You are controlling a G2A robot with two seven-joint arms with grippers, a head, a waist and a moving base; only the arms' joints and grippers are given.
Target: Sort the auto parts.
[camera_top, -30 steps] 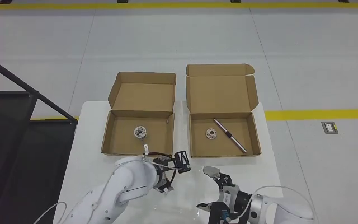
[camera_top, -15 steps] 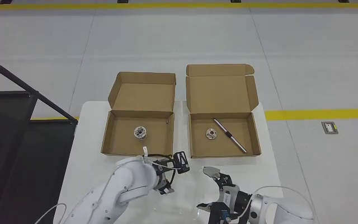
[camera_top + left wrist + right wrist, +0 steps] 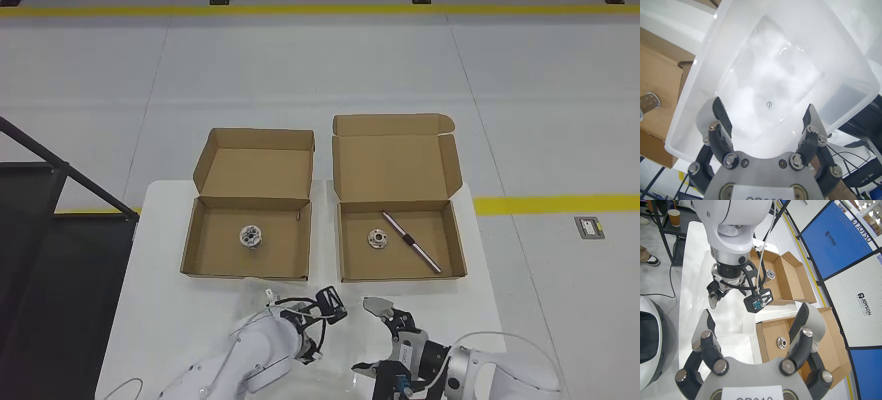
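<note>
Right gripper (image 3: 755, 312), fingers spread and empty, is idling near the clear bin (image 3: 702, 56). Left gripper (image 3: 763, 106), likewise released, is drawing back from its place a second ago and lowering over the bin, centring on the small bolt (image 3: 768, 105) lying inside. Beyond the bin, the left box (image 3: 285, 255) and right box (image 3: 452, 258) are holding sorted parts, so the bolt is probably next.

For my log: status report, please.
Left gripper open over clear bin. Right gripper open, empty. Small screw lying in bin. Nothing blocking it.
</note>
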